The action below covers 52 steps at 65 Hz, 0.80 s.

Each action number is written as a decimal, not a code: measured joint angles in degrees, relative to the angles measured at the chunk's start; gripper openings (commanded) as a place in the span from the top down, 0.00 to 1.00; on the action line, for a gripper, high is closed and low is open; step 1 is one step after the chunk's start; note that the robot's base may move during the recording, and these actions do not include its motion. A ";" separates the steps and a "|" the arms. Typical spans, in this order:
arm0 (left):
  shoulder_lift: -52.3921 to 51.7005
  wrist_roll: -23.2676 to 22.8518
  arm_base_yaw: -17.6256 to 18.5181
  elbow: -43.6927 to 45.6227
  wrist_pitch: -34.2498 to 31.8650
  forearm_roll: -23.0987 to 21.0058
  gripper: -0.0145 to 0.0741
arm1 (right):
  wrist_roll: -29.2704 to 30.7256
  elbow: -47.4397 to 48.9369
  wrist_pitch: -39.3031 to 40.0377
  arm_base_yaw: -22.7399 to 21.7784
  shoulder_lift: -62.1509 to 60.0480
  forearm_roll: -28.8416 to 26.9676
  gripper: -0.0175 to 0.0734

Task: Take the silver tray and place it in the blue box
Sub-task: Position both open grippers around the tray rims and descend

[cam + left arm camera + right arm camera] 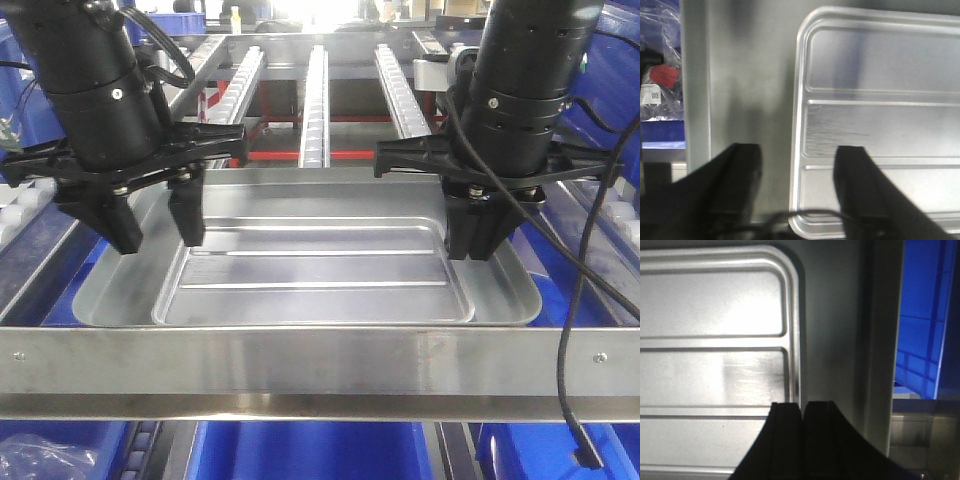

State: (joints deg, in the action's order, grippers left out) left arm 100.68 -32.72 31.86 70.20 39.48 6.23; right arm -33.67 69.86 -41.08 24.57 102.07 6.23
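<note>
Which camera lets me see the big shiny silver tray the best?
The front-facing view: nearly the whole shiny silver rectangular metal tray shows, rim and ridges. The left wrist view shows only one end of it, close up; the right wrist view shows only the opposite end.

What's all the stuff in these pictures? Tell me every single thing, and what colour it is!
silver tray: one, shiny silver, lying flat in the middle, behind the front bar
blue box: at least one, blue, lower down, showing below the bar and beside the tray
steel bar: one, silver, across the front
roller rails: at least three, silver, behind the tray
plastic bag: one, clear with a red label, off to the left
cable: one, black, hanging at the right
left tool: one, black, open, one finger on each side of the tray's left rim
right tool: one, black, closed at the tray's right rim; whether it pinches the rim is unclear
</note>
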 measured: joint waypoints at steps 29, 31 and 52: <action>0.00 0.00 0.00 0.00 -0.38 0.00 0.48 | 0.00 0.00 0.58 0.00 0.00 -0.12 0.24; 0.00 0.00 0.00 0.00 -0.41 0.00 0.48 | 0.00 0.00 0.80 0.00 0.00 -0.12 0.24; 1.48 0.00 0.00 0.00 -0.64 0.00 0.48 | 0.00 0.00 2.09 0.00 0.04 -0.22 0.24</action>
State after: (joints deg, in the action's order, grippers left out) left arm 102.16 -32.72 31.86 70.20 38.84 6.23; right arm -33.67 69.86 -38.99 24.57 102.11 6.00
